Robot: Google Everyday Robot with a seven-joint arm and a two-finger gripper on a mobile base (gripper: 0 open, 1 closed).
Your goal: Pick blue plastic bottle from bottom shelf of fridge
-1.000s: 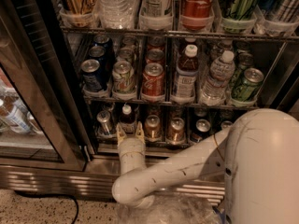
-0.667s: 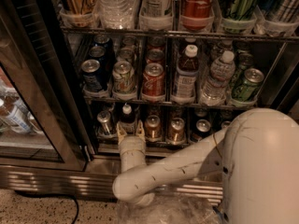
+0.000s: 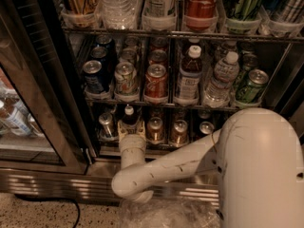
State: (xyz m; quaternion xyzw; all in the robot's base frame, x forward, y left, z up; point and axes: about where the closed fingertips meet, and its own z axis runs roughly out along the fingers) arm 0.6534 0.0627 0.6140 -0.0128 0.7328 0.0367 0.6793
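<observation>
Low, end effector [image 3: 130, 129] at blue plastic bottle [image 3: 128, 116], grip unclear; silver can [image 3: 107, 124], copper can [image 3: 155, 128] flanking.

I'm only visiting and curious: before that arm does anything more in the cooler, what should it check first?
1. Door of the fridge out of the way: ok.
2. The gripper at the bottom shelf, right at the blue plastic bottle: ok.
3. Bottle upright: ok.
4. Room between it and the silver can and copper can alongside: cannot tell.
5. Headroom above its white cap: cannot tell.
</observation>
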